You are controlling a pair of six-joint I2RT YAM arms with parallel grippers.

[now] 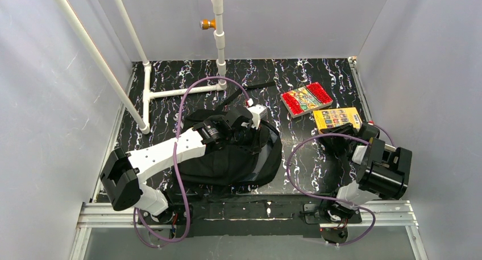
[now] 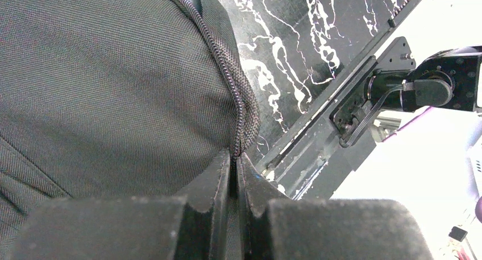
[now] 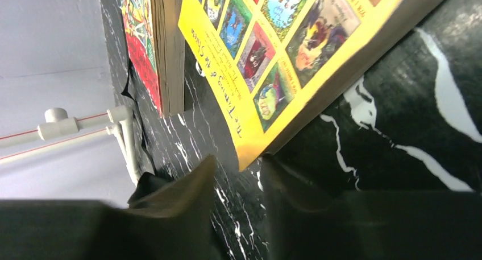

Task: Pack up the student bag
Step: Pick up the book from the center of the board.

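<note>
The student bag [image 1: 250,160], black and soft, lies at the table's middle under my left arm. My left gripper [image 1: 245,132] is shut on the bag's zipper edge; in the left wrist view the braided zipper seam [image 2: 234,89] runs straight into the closed left gripper [image 2: 235,157], with the bag's fabric [image 2: 102,83] spread out to the left. A yellow book [image 1: 337,118] lies flat at the right, with a red book [image 1: 306,99] behind it. My right gripper [image 3: 239,164] is open with the yellow book's [image 3: 284,49] near corner between its fingertips, a gap showing on the left side.
A white pipe frame [image 1: 170,92] stands at the back left of the marbled black table [image 1: 187,72]. Grey walls close in three sides. A metal rail [image 1: 256,211] runs along the near edge. The red book [image 3: 142,49] lies just beyond the yellow one.
</note>
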